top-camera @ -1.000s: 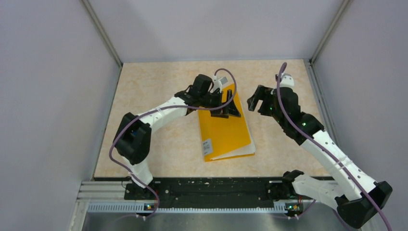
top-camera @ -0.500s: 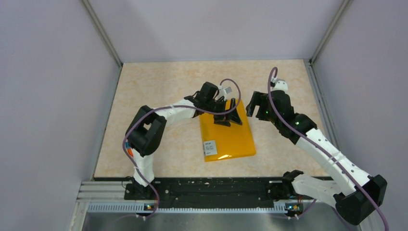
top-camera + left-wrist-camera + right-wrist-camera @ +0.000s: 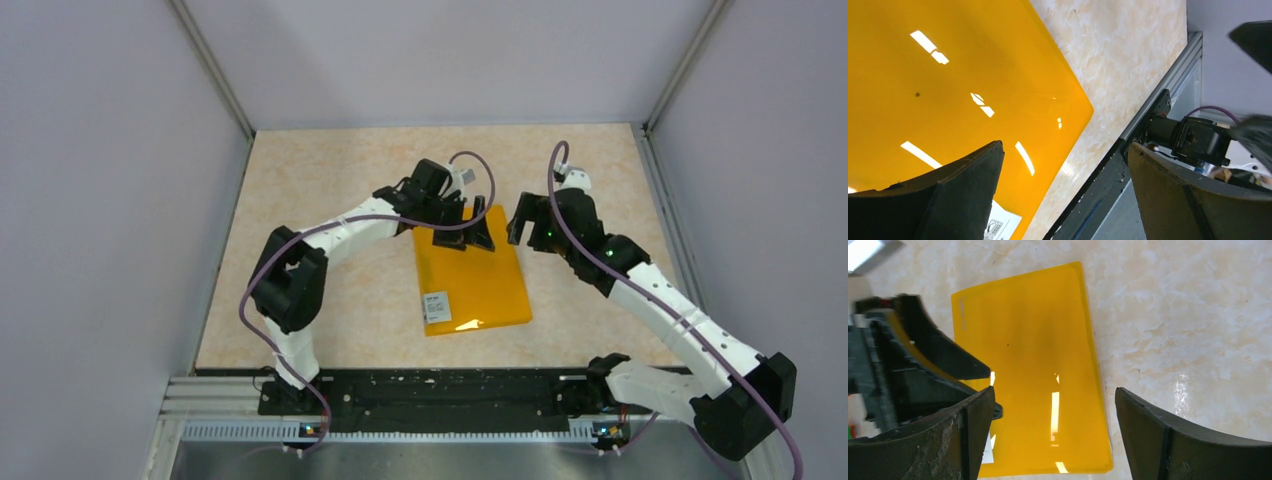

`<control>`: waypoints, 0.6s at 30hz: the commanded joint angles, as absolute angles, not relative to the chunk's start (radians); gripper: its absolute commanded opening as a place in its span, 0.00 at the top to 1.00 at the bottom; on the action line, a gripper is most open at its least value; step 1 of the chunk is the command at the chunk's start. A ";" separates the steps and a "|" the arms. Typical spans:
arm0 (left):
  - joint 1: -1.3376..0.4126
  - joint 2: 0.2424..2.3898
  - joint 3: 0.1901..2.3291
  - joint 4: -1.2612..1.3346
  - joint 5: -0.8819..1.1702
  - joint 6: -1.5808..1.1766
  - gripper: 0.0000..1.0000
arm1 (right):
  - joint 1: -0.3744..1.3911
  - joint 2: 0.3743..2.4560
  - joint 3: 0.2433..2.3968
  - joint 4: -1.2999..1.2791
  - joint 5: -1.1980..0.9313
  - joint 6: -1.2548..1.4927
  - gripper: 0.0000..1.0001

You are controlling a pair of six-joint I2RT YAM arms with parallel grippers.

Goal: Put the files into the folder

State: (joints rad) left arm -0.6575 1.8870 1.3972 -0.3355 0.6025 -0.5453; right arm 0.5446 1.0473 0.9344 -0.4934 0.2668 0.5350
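Since a sec ago the right gripper [image 3: 527, 222] has edged closer to the folder's far right corner, jaws spreading wider. The left arm's elbow has swung out and back, w/ the left gripper [image 3: 468, 232] ending roughly where it was. A white paper strip showed along the folder's near edge then; none shows now and the cover lies flat.

Left gripper: jaws wide apart, nothing btwn them. Its wrist view looks down through the gap onto orange plastic and bare table [image 3: 330, 180]. It hangs over the folder's far end. No fingertip touches the cover.

Right gripper: jaws also apart and empty, pointing down just beside the far right corner, off the folder in the top view.

Folder [image 3: 475, 285]: mid-table, closed and flat, long side running away from the bases, slightly skewed. Its white label [image 3: 436, 306] sits at the near left corner.

Files: no loose white sheet visible anywhere. Prob. inside the folder, but the plastic shows only glare, so not confirmed.

Judgement: both tools open and empty either side of the far end fits a let-go-and-back-off stage, i.e. task looks about done. Lifting straight up would avoid dragging the slick cover.
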 commanded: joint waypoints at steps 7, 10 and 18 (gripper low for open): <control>-0.613 1.590 1.487 -0.577 0.214 -0.468 0.01 | 0.535 1.061 0.948 -0.414 0.264 0.559 0.06; -0.607 1.524 1.463 -0.618 0.056 -0.468 0.01 | 0.534 1.065 0.944 -0.388 0.259 0.566 0.04; -0.589 1.355 1.358 -0.639 -0.176 -0.445 0.01 | 0.534 1.097 0.954 -0.345 0.280 0.580 0.02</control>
State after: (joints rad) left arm -0.5968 1.4326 1.3979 -0.6121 -0.0265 -0.4686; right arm 0.5446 1.0836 0.9340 -0.4049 0.2649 0.5659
